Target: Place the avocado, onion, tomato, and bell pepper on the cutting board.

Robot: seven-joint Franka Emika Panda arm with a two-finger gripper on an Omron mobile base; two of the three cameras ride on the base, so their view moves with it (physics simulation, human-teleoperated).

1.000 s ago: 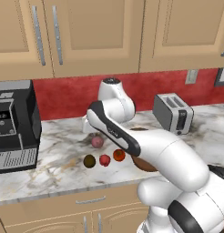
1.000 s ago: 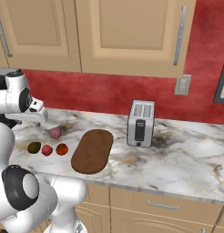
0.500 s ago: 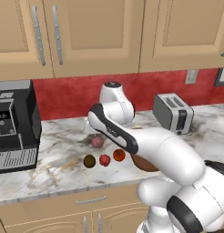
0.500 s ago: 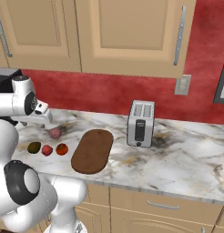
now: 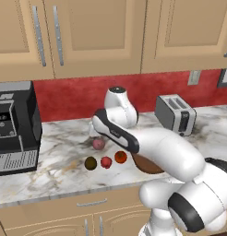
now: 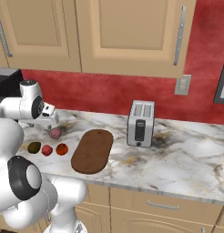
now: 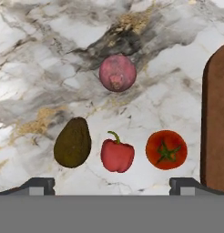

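Observation:
In the hand view the pinkish onion (image 7: 117,73) lies farthest up. Below it sit, in a row on the marble counter, the dark avocado (image 7: 73,142), the red bell pepper (image 7: 117,154) and the tomato (image 7: 166,149). The brown cutting board (image 7: 216,127) lies bare at the right edge. My gripper (image 7: 112,186) hangs open above the row with nothing between its fingertips (image 7: 38,185). From the right base view, the gripper (image 6: 51,124) hovers just behind and left of the onion (image 6: 55,133), and the board (image 6: 92,150) lies right of the tomato (image 6: 62,149).
A silver toaster (image 6: 141,124) stands on the counter right of the board. A black coffee machine (image 5: 14,124) stands at the counter's left end. The red backsplash and wooden wall cabinets rise behind the counter.
The hand has shifted a little to the right, toward the produce. The gripper has stayed open and the produce has not moved.

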